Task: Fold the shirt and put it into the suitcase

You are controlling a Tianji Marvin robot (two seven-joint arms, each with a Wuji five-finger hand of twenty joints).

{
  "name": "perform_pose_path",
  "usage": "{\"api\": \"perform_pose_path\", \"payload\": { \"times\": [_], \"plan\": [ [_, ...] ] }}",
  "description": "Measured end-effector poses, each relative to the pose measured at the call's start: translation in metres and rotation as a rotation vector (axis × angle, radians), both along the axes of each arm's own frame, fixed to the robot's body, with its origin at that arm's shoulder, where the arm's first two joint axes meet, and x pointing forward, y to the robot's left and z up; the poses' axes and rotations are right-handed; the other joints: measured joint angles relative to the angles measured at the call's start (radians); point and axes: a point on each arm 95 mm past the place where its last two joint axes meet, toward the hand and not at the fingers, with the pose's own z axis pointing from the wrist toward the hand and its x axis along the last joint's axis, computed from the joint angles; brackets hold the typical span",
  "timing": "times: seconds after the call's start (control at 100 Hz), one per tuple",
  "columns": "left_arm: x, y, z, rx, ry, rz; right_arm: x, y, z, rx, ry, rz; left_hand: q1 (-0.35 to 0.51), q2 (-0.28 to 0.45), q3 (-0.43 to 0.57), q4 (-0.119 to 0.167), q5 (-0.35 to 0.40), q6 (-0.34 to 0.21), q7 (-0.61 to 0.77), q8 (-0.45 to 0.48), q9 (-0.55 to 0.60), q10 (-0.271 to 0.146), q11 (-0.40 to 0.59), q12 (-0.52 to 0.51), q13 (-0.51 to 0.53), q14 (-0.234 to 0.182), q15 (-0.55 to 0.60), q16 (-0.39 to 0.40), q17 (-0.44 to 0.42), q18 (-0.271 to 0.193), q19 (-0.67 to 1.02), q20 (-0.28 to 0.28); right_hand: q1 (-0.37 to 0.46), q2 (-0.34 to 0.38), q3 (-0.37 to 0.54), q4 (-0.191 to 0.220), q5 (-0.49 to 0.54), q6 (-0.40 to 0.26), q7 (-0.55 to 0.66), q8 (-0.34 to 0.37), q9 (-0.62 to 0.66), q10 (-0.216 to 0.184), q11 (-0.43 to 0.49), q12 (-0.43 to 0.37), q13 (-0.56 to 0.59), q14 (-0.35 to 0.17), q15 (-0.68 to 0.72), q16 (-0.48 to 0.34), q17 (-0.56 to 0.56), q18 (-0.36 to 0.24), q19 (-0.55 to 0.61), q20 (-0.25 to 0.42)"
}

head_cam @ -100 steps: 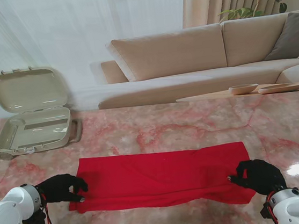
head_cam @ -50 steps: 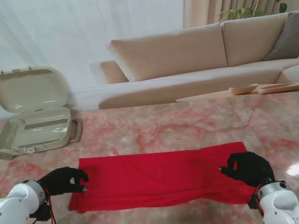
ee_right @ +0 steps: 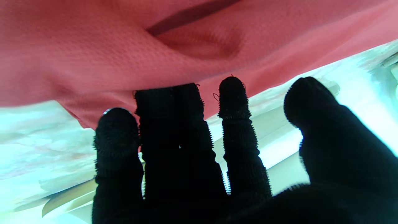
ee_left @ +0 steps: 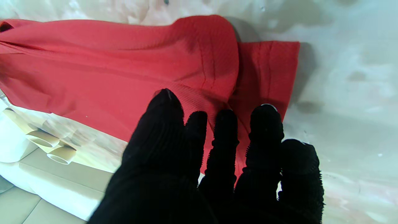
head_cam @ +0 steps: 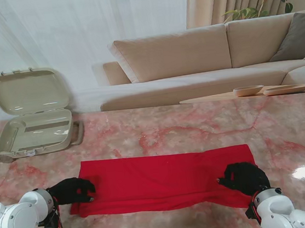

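The table [head_cam: 198, 128], pink-veined marble, fills the stand view, with a sofa [head_cam: 201, 59] beyond its far edge. The shirt [head_cam: 165, 178], red and folded into a long band, lies across the table's near part, running left to right. The suitcase [head_cam: 32, 119] stands open at the far left corner, lid upright, well apart from the shirt.

The left hand [head_cam: 70, 191], in a black glove, rests at the shirt's left end, fingers curled onto the cloth. The right hand [head_cam: 243, 177] sits on the shirt's near right corner in the same way. From the stand view alone, neither grip can be judged.

The left wrist view adds what that one hides: the left hand [ee_left: 217, 161] has its fingers [ee_left: 266, 124] lying side by side, straight, tips over the cloth's edge, where a sleeve end [ee_left: 267, 71] juts past the folded layer. No pinch shows. The right wrist view shows the right hand [ee_right: 199, 155] with fingers [ee_right: 231, 102] slightly spread, thumb held apart, tips reaching the shirt's [ee_right: 124, 46] hem; whether any cloth is gripped, I cannot tell.
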Motion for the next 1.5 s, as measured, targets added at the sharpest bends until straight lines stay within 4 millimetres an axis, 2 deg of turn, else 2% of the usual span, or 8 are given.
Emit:
{"api": "perform_pose_path", "payload": {
  "times": [0.1, 0.43, 0.74, 1.06, 1.21, 1.5],
  "plan": [
    [0.0, -0.001, -0.004, -0.01, 0.01, 0.003, -0.002, -0.002, -0.004, -0.006, 0.021, -0.013, 0.0, 0.0, 0.0, 0.0, -0.015, 0.0, 0.014, 0.005, 0.0, 0.014, 0.001, 0.0, 0.0, 0.001, 0.0, 0.0, 0.0, 0.001, 0.0, 0.0, 0.021, 0.003, -0.022, 0.0, -0.002, 0.0, 0.0, -0.001, 0.0, 0.0, 0.0, -0.009, 0.0, 0.0, -0.015, -0.012, -0.003, 0.001, 0.0, -0.001],
    [0.001, -0.009, -0.006, -0.04, 0.004, -0.005, -0.01, -0.014, -0.012, -0.036, 0.069, -0.056, 0.0, 0.0, 0.0, 0.0, -0.007, 0.02, 0.029, 0.007, 0.0, 0.016, 0.012, 0.002, 0.0, 0.002, 0.0, -0.002, -0.003, 0.001, -0.002, 0.0, 0.027, 0.01, -0.031, 0.0, -0.003, 0.0, 0.01, -0.003, -0.003, 0.0, 0.0, -0.012, 0.0, 0.0, -0.037, -0.024, -0.01, 0.001, -0.001, -0.011],
    [0.0, -0.013, -0.007, -0.051, 0.022, -0.026, -0.014, -0.026, -0.015, -0.067, 0.098, -0.093, 0.0, 0.0, 0.0, 0.0, -0.017, 0.016, 0.019, 0.006, -0.005, 0.016, 0.012, 0.003, -0.01, 0.005, 0.0, -0.013, -0.014, 0.004, -0.013, 0.0, 0.026, 0.01, -0.031, 0.0, -0.003, 0.0, 0.011, -0.011, 0.012, 0.0, -0.003, -0.015, 0.0, 0.0, -0.045, -0.024, -0.01, 0.01, -0.013, -0.013],
    [-0.001, -0.014, -0.006, -0.053, 0.041, -0.032, -0.016, -0.032, -0.015, -0.114, 0.11, -0.108, 0.0, 0.01, 0.0, 0.0, -0.04, 0.008, 0.015, 0.005, -0.014, 0.014, 0.012, 0.003, -0.01, 0.006, -0.001, -0.019, -0.024, 0.009, -0.015, 0.0, 0.025, 0.01, -0.013, 0.0, -0.005, -0.006, 0.022, -0.014, 0.015, -0.002, -0.011, -0.025, 0.015, -0.019, -0.065, -0.047, -0.014, 0.01, -0.062, -0.073],
    [-0.002, -0.016, -0.008, -0.064, 0.037, -0.03, -0.02, -0.037, -0.015, -0.148, 0.117, -0.13, 0.0, 0.01, 0.0, 0.0, -0.04, 0.008, 0.015, 0.006, -0.014, 0.014, 0.012, 0.003, -0.01, 0.008, -0.011, -0.025, -0.024, 0.01, -0.024, 0.0, 0.025, 0.01, -0.013, 0.0, -0.012, -0.01, 0.022, -0.014, 0.011, -0.003, -0.012, -0.026, 0.015, -0.018, -0.11, -0.082, -0.031, 0.01, -0.075, -0.076],
    [-0.005, -0.024, -0.011, -0.099, 0.045, -0.049, -0.025, -0.047, -0.015, -0.168, 0.116, -0.17, 0.0, 0.01, 0.0, 0.0, -0.039, 0.014, 0.007, 0.006, -0.015, 0.016, 0.016, 0.008, -0.01, 0.008, -0.011, -0.027, -0.026, 0.011, -0.025, -0.001, 0.027, 0.027, -0.036, 0.0, -0.012, 0.004, 0.022, -0.014, 0.001, -0.006, -0.017, -0.026, 0.004, -0.018, -0.131, -0.085, -0.048, 0.01, -0.101, -0.097]
  ]
}}
